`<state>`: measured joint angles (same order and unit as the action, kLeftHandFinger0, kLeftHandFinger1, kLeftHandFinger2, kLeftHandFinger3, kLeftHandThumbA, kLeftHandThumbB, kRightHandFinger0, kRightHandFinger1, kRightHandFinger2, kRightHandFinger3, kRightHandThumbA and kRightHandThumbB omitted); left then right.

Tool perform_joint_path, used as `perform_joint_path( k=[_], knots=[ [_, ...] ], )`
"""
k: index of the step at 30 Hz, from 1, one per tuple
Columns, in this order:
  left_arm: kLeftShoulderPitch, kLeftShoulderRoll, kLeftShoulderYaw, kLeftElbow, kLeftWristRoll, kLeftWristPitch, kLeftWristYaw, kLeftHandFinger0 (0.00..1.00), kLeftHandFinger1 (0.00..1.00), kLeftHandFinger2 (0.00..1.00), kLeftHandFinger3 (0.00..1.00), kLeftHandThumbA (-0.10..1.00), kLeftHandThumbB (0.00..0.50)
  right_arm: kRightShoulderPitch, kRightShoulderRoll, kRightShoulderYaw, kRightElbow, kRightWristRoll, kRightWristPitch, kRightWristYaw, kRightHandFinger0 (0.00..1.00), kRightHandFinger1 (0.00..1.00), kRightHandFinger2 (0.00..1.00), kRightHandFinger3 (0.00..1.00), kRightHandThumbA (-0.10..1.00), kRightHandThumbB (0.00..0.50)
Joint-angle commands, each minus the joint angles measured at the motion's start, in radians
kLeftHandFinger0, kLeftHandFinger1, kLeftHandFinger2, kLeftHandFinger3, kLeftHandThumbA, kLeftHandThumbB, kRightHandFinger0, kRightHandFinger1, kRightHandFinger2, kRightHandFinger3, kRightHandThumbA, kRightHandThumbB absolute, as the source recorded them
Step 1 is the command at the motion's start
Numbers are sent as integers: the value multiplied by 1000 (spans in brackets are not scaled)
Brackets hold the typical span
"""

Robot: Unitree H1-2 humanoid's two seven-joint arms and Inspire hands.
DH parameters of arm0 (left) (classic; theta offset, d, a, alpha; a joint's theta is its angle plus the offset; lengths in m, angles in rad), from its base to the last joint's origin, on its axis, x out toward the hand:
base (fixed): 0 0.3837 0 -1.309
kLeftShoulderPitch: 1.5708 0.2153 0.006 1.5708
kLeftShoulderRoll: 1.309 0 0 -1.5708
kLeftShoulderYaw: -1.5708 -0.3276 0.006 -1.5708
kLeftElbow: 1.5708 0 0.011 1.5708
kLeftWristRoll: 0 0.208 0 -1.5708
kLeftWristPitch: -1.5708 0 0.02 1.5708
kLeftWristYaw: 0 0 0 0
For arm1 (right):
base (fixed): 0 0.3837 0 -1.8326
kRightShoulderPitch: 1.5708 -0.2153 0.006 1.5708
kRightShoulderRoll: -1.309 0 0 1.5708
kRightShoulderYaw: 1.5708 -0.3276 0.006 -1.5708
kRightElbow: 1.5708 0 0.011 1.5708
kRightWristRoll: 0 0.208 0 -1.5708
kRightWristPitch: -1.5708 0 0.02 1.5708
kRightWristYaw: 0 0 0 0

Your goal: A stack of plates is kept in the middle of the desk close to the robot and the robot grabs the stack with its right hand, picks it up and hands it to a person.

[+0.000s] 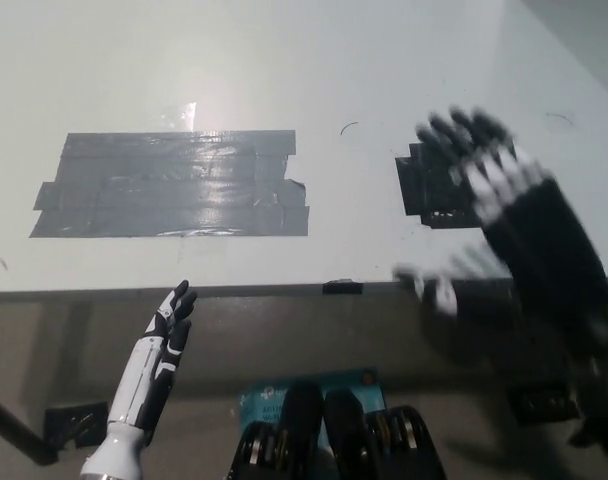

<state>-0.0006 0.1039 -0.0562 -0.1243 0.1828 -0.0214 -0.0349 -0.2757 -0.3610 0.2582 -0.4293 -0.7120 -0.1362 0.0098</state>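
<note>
The plates are not showing anywhere on the white desk (284, 60) right now; whether a person is holding them beyond the top edge of the view is something I cannot tell from here, and no person is showing either. The black right hand (504, 200) is hanging over the desk's near right corner, smeared with motion blur, its fingers (454, 135) spread apart and gripping nothing, partly covering a small black tape patch (424, 190). The white left hand (154, 375) is resting low beside the desk's front edge, fingers straight and loosely apart, empty. A broad patch of grey tape strips (169, 185) is lying on the left half of the desk, well apart from both hands. Judging by the empty desk and empty hand, the handing over looks finished or nearly so, so the risks I am seeing are about the arm itself: the black hand is moving fast well above the desk, and a low sweep could be knocking its thumb or fingers against the desk's front edge. If the stack is only barely settled with someone out of view, I have no way of checking, and nothing here is showing the robot ready to catch it.
</note>
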Motion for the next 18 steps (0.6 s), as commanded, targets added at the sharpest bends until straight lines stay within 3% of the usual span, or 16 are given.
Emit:
perform_joint_path(
  k=[1, 2, 7, 8, 11, 18],
  knots=[
    [12, 7, -6, -32, 0, -27, -4, 991, 1000, 1000, 1000, 1000, 11, 213, 58, -82, -252, 377, 25, -54, 1000, 1000, 1000, 1000, 924, 477],
    [19, 6, -5, -31, -1, -34, -2, 1000, 1000, 1000, 1000, 1000, 36, 256, 98, -74, -190, 398, -16, -79, 1000, 1000, 1000, 1000, 935, 432],
    [36, -1, -4, -30, -10, -41, 0, 1000, 1000, 1000, 1000, 1000, 72, 305, 178, -78, 67, 380, -149, -134, 1000, 1000, 1000, 1000, 862, 365],
    [37, -1, -4, -29, -8, -44, 3, 1000, 1000, 1000, 1000, 1000, 90, 305, 195, -83, 125, 391, -153, -128, 1000, 1000, 1000, 1000, 868, 395],
    [36, -4, -1, -30, -7, -43, 7, 1000, 1000, 1000, 1000, 1000, 109, 304, 219, -95, 209, 423, -149, -99, 1000, 1000, 1000, 1000, 889, 421],
    [28, -6, 5, -26, -9, -47, 11, 1000, 1000, 1000, 1000, 1000, 97, 286, 235, -113, 343, 444, -140, -48, 1000, 1000, 1000, 1000, 911, 398]
  ],
)
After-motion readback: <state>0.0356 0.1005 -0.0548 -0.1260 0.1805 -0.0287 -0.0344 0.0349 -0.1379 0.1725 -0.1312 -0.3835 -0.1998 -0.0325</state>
